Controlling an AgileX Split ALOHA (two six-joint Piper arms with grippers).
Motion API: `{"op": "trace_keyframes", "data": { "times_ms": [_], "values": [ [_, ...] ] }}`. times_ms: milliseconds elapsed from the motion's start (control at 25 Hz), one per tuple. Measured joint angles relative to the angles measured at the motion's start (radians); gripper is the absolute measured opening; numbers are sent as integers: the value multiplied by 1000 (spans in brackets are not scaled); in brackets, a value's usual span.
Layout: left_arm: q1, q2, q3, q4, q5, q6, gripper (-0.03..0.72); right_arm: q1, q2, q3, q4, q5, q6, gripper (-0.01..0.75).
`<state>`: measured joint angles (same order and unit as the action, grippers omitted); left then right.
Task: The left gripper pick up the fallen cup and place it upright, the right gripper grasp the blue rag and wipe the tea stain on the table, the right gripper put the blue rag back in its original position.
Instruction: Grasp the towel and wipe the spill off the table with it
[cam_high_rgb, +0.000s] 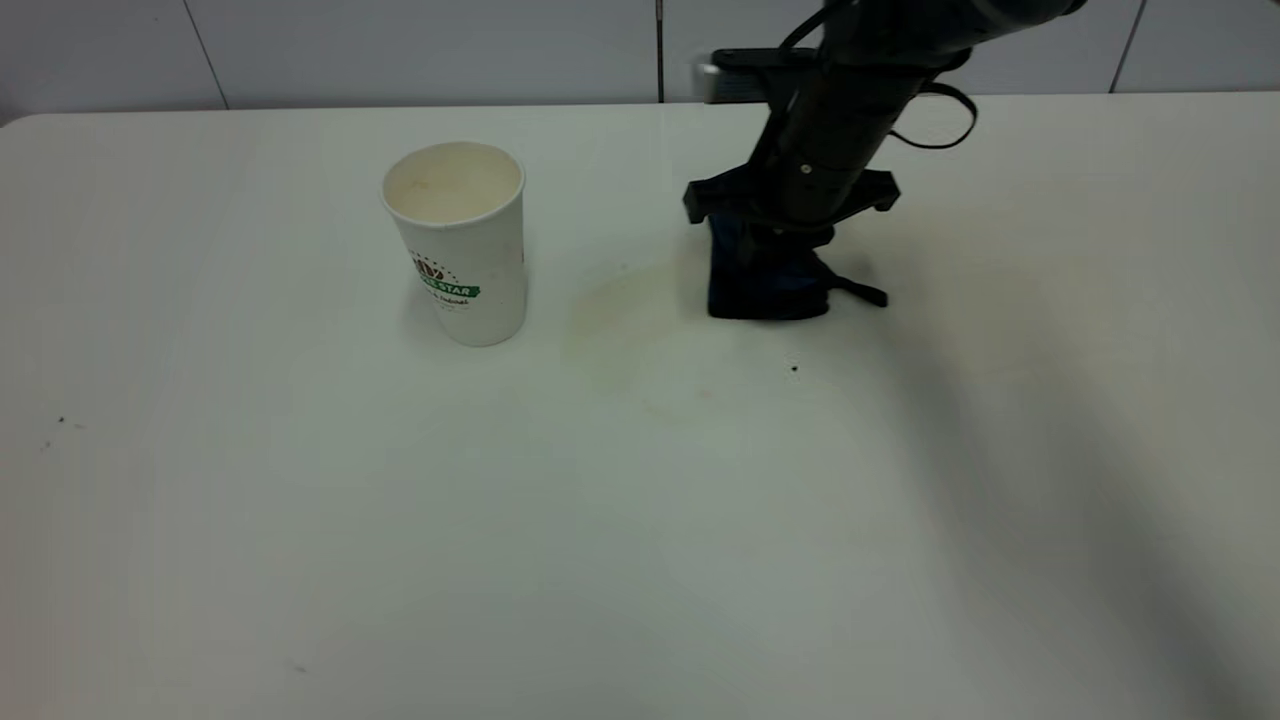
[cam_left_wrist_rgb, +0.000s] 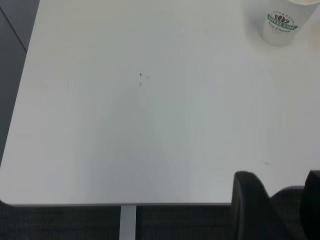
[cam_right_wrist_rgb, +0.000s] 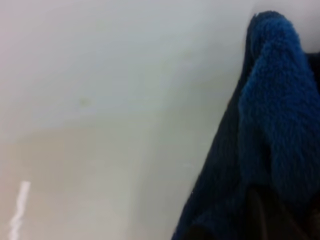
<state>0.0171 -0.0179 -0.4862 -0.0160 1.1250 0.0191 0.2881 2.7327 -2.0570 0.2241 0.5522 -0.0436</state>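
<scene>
The cup (cam_high_rgb: 457, 240) stands upright on the white table (cam_high_rgb: 300, 520), left of centre, its green logo facing the camera; the left wrist view shows it far off (cam_left_wrist_rgb: 281, 22). My right gripper (cam_high_rgb: 778, 240) reaches down from the back and is shut on the blue rag (cam_high_rgb: 765, 285), which is pressed onto the table with its strap trailing right. The rag (cam_right_wrist_rgb: 272, 130) fills one side of the right wrist view. The faint tan tea stain (cam_high_rgb: 630, 300) lies just left of the rag and shows as a light brown patch (cam_right_wrist_rgb: 70, 175). My left gripper (cam_left_wrist_rgb: 280, 205) is open and empty over the table's edge.
A tiny dark speck (cam_high_rgb: 794, 369) sits in front of the rag, with faint tan smears (cam_high_rgb: 680, 405) nearby. Small specks (cam_high_rgb: 60, 421) dot the table's left side. A tiled wall (cam_high_rgb: 400, 50) runs behind the table.
</scene>
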Motion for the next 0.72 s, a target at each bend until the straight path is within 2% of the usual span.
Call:
{"op": "trace_keyframes", "data": {
  "times_ms": [160, 400, 520, 720],
  "values": [
    [0, 0, 0, 0, 0, 0, 278, -40, -3, -6, -12, 72, 0, 80],
    [0, 0, 0, 0, 0, -1, 278, -25, -3, -6, 6, 72, 0, 81],
    [0, 0, 0, 0, 0, -1, 278, 19, -3, -6, 49, 62, -2, 81],
    [0, 0, 0, 0, 0, -1, 278, 133, -1, -6, 90, 36, -24, 82]
  ]
}}
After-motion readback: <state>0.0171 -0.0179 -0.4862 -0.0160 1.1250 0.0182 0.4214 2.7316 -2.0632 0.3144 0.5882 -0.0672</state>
